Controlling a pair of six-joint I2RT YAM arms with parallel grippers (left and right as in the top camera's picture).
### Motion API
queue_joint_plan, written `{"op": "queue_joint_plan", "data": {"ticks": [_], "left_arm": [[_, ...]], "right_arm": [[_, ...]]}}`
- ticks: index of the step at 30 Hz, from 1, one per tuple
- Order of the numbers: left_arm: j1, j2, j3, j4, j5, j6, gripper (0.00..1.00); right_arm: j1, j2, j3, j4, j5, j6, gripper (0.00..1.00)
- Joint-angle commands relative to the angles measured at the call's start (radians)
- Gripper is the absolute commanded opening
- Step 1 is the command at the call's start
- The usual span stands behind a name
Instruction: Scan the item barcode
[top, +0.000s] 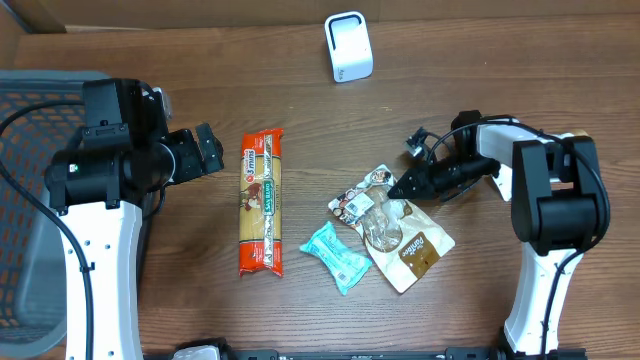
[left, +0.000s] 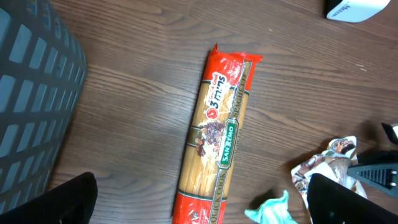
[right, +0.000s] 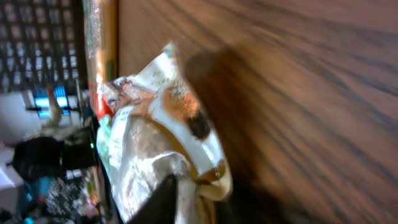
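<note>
A brown and white snack pouch (top: 400, 232) lies crumpled right of centre, and my right gripper (top: 397, 187) pinches its upper edge. In the right wrist view the pouch (right: 155, 124) fills the middle, with its rim squeezed between the dark fingers of the right gripper (right: 199, 202). The white scanner (top: 348, 46) stands at the back of the table. A long red and yellow pasta pack (top: 262, 203) lies left of centre. My left gripper (top: 205, 150) hovers open beside its top end. In the left wrist view the pasta (left: 217, 130) runs between the wide-apart fingers of the left gripper (left: 199, 205).
A small teal packet (top: 337, 256) lies between the pasta and the pouch. A dark mesh basket (top: 30, 200) stands at the table's left edge. The scanner's corner (left: 357, 9) shows at the top right of the left wrist view.
</note>
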Motion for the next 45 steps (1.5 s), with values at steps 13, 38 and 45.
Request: {"op": "queue_joint_plan", "data": {"ticks": [13, 38, 45], "left_arm": [[0.0, 0.007, 0.019, 0.002, -0.007, 0.016, 1.0], [0.0, 0.007, 0.019, 0.002, -0.007, 0.016, 1.0], [0.0, 0.008, 0.019, 0.002, -0.007, 0.016, 0.99]], "right_arm": [[-0.027, -0.064, 0.126, -0.176, -0.088, -0.01, 0.04], [-0.032, -0.411, 0.179, -0.224, -0.595, 0.018, 0.04], [-0.032, -0.413, 0.253, -0.241, -0.595, 0.075, 0.04]]}}
